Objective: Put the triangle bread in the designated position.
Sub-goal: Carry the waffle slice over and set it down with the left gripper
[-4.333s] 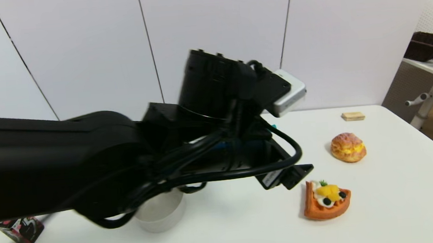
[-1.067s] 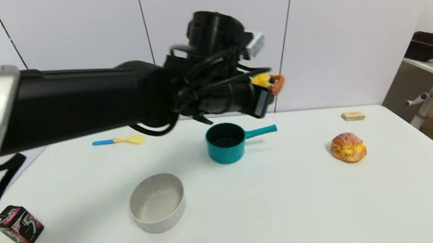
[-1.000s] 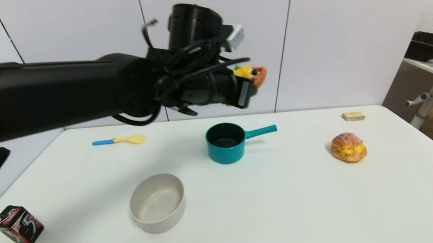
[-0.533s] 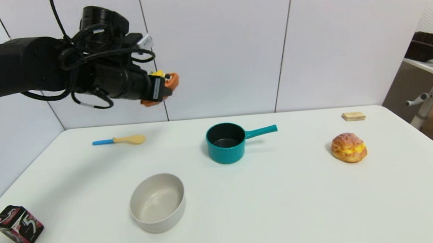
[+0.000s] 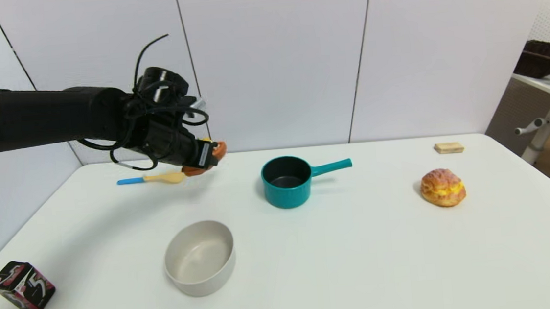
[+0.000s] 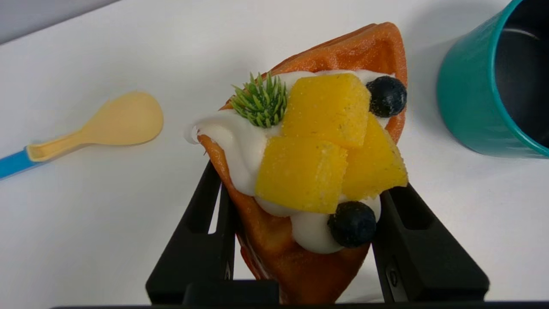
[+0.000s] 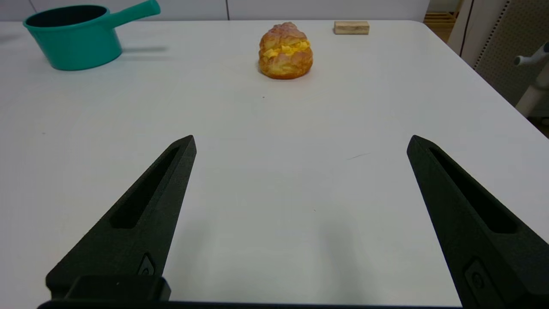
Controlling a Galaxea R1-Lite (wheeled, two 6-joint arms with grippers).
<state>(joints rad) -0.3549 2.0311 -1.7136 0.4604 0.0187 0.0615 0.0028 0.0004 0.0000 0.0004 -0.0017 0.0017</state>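
Left end effector [image 5: 206, 156] raised over the far left part of the white surface [image 5: 343, 267], clenched on the triangle bread [image 5: 209, 155], with the two black fingers [image 6: 197, 240] pressing the waffle wedge from either side. Triangle bread held clear of the surface, just past the bowl of the yellow spoon with the blue handle [image 5: 156, 178], at about 9 o'clock from the teal saucepan [image 5: 289, 180]. In the left wrist view, wedge [image 6: 317, 171] standing between the fingers with its cream, yellow fruit cubes, two dark berries and green sprig facing the camera, spoon [image 6: 94, 128] on one side of it and the saucepan's rim [image 6: 484, 94] on the other, both lower down on the surface. Pale round bowl [image 5: 199, 256] nearer the robot, at roughly 7 o'clock from the saucepan. Dark printed box [image 5: 22, 286] tilted near the left front edge of the surface. Round golden cream-filled bun [image 5: 442, 187] at about 3 o'clock from the saucepan and well apart from it, with a small flat tan block [image 5: 448, 147] beyond it near the far edge. Right end effector [image 7: 300, 184] released, fingers spread wide, low over bare surface, with the bun [image 7: 285, 50] and the block [image 7: 351, 27] ahead of it.
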